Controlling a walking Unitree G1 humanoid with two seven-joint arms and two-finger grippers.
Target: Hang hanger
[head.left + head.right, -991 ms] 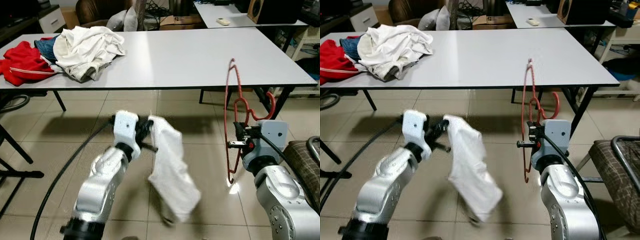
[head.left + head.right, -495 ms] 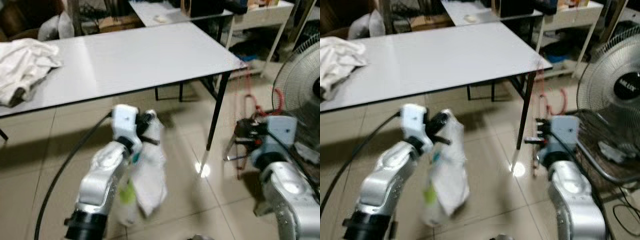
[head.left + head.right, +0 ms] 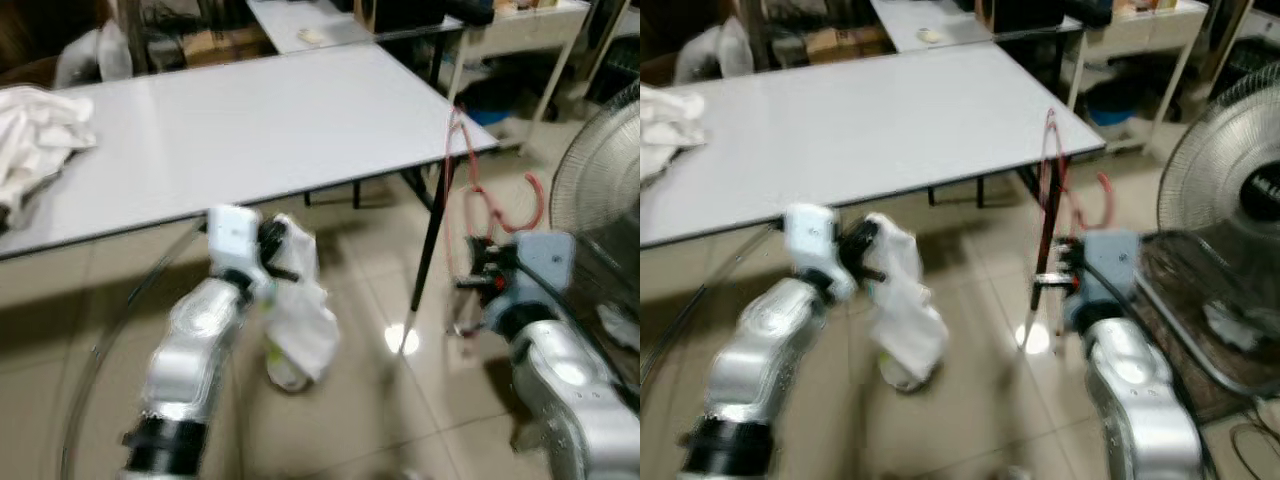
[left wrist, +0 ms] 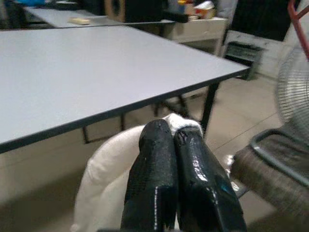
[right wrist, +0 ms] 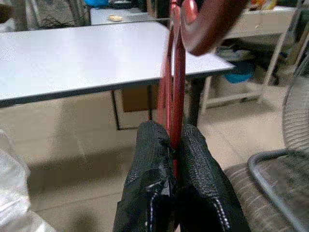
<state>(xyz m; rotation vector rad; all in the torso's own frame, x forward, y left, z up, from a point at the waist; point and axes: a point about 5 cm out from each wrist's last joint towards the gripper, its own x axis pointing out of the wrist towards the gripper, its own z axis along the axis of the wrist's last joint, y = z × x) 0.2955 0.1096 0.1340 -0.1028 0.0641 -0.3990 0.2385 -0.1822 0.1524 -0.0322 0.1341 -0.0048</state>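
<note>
Standing upright in our right gripper, the hanger has its long axis close to vertical, one end rising past the table corner and its hook curving out to the right toward the fan. We see it nearly edge-on from the head, so it reads as a thin loop. In the right wrist view the two black fingers are clamped tight on the hanger's bars, with the hook arching above them. We hold it over the floor, just right of the table leg, near the corner.

Our left gripper sits lower left, in front of the table edge, its fingers pressed together on a white cloth that hangs down toward the floor. A pile of white clothes lies on the table's far left. A second table stands behind with a small pale object on it, and a tubular chair frame with woven fabric shows by the fan. Table corner, leg and fan crowd closest around the hanger.

The hanger is red, thin-barred and glossy, with a thicker rounded hook. The head views are blurred, so we cannot make out finer detail.
</note>
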